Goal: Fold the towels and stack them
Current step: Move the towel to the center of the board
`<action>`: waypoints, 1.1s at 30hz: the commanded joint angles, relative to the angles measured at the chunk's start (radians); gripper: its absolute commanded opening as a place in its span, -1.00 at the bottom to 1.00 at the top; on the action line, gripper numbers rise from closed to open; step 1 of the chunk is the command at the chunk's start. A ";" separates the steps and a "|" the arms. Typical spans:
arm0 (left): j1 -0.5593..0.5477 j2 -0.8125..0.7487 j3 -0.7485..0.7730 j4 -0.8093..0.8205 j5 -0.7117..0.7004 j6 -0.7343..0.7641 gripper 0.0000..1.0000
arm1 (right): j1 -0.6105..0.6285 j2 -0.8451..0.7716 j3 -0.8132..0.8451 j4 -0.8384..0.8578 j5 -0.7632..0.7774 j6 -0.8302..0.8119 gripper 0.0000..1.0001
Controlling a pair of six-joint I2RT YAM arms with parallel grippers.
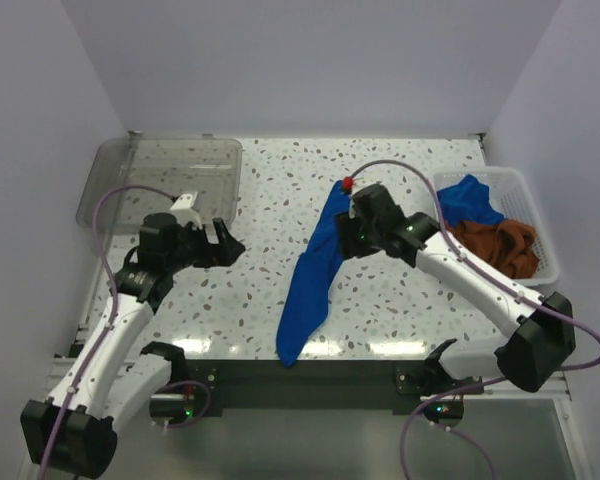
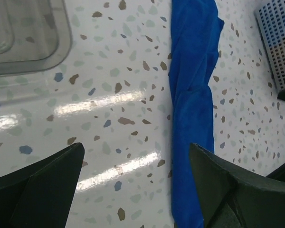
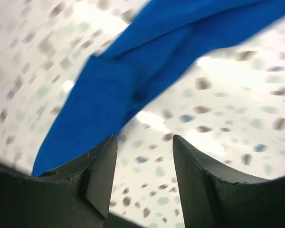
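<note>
One blue towel (image 1: 310, 285) lies stretched along the tabletop (image 1: 410, 300). The right end effector (image 1: 348, 228) hovers over it, jaws partly apart, empty; the left end effector (image 1: 227, 246) gapes wide, empty.

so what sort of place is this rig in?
Likely a robot lab test cell: plain white walls boxing in a speckled table, a clear tray and a mesh basket of towels staged on it.
</note>
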State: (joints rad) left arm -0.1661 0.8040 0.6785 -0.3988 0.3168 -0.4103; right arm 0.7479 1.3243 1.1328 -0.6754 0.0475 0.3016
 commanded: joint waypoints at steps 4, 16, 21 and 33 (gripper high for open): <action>-0.341 0.200 0.137 0.153 -0.165 -0.047 0.93 | -0.327 0.081 -0.001 0.163 0.089 0.103 0.03; -0.696 0.711 0.392 0.186 -0.522 -0.048 0.96 | -0.484 0.343 0.039 0.379 -0.030 0.160 0.01; -0.759 0.845 0.489 0.135 -0.643 -0.102 0.86 | -0.484 0.290 -0.091 0.405 -0.043 0.182 0.01; -0.836 1.089 0.728 -0.098 -0.943 -0.330 0.78 | -0.484 0.087 -0.363 0.471 -0.061 0.260 0.31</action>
State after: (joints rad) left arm -0.9966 1.8458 1.3437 -0.4099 -0.5007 -0.6594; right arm 0.2661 1.4685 0.8040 -0.2584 -0.0025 0.5316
